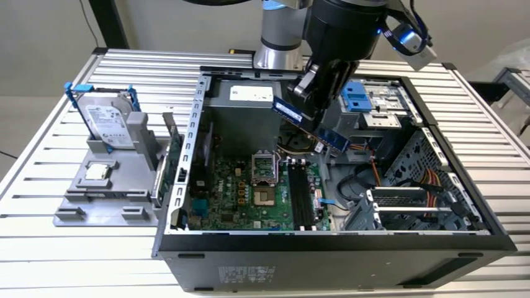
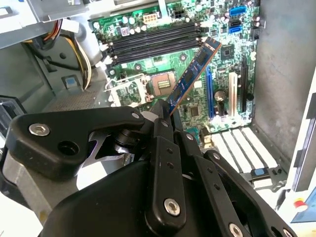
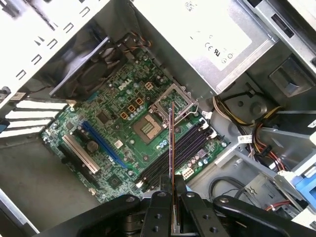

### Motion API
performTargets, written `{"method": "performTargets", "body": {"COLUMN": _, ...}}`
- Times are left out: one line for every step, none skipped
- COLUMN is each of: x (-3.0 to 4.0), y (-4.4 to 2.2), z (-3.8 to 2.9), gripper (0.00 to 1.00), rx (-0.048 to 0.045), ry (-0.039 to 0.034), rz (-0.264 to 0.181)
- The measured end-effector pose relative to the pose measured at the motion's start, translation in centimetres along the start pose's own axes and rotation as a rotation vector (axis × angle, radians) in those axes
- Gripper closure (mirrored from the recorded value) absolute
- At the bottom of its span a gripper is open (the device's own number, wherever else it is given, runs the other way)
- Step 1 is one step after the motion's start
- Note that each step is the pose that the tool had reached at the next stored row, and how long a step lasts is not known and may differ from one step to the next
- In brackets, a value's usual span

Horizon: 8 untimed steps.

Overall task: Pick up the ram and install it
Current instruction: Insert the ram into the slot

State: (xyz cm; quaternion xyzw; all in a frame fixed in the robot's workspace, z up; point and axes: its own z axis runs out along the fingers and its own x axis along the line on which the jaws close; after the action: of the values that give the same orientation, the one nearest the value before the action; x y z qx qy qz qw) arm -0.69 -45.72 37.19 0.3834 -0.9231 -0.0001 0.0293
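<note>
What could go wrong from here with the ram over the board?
The ram hangs skewed to the memory slots, so it may jam or miss. The jaws hold it near the middle only, so it might pivot when pressed. If it slips, it could hit the processor socket.

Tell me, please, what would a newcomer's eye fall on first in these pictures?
First, the gripper, shut on the ram, holds it tilted above the open computer case in the exterior view. Below it lies the green motherboard with its dark memory slots. At the exterior view's left, a silver hard drive stands upright in a grey holder.
</note>
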Motion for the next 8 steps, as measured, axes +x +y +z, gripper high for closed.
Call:
{"method": "performTargets", "body": {"x": 0.0, "y": 0.0, "z": 0.0, "gripper": 1.0, "rx": -0.0004, "ry": -0.0002, "rz": 0.007}}
{"method": "performTargets", "body": {"x": 0.0, "y": 0.0, "z": 0.0, "gripper": 1.0, "rx": -0.0008, "ry": -0.0003, "rz": 0.014}}
{"method": "performTargets", "body": {"x": 0.0, "y": 0.0, "z": 0.0, "gripper": 1.0, "rx": -0.0012, "ry": -0.0004, "rz": 0.022}}
{"method": "performTargets", "body": {"x": 0.0, "y": 0.0, "z": 0.0, "gripper": 1.0, "rx": -0.0016, "ry": -0.0007, "rz": 0.031}}
{"method": "performTargets", "body": {"x": 0.0, "y": 0.0, "z": 0.0, "gripper": 1.0, "rx": -0.0021, "ry": -0.0009, "rz": 0.039}}
{"method": "performTargets", "body": {"x": 0.0, "y": 0.0, "z": 0.0, "gripper": 1.0, "rx": -0.0025, "ry": -0.001, "rz": 0.047}}
{"method": "performTargets", "body": {"x": 0.0, "y": 0.0, "z": 0.0, "gripper": 1.0, "rx": -0.003, "ry": -0.0012, "rz": 0.055}}
{"method": "performTargets", "body": {"x": 0.0, "y": 0.0, "z": 0.0, "gripper": 1.0, "rx": -0.0034, "ry": -0.0013, "rz": 0.064}}
